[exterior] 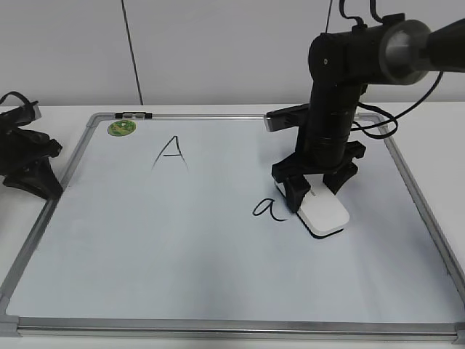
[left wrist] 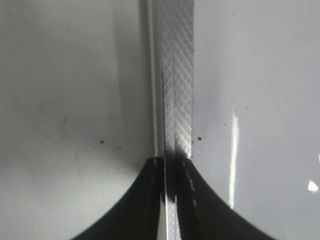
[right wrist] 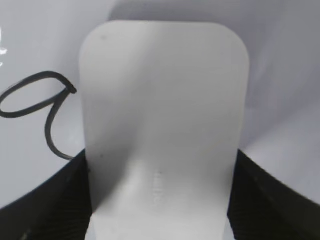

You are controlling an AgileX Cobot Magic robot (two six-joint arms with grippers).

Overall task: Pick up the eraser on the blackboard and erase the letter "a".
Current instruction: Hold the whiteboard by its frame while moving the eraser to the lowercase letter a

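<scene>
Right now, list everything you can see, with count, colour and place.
blackboard: one, white with silver frame, flat on the table.
eraser: one, white, on the board right of centre.
letter "a": one, black, just left of the eraser.
capital "A": one, black, upper left of the board.
magnet: one, green, top left corner.
right gripper: black, fingers either side of the eraser.
left gripper: black, over the board's left frame.

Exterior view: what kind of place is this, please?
Probably a robot lab or test bench, not a classroom. A blackboard lies flat on a white table against a bare wall, two black robot arms work over it, and the right pincer is at the eraser.
</scene>
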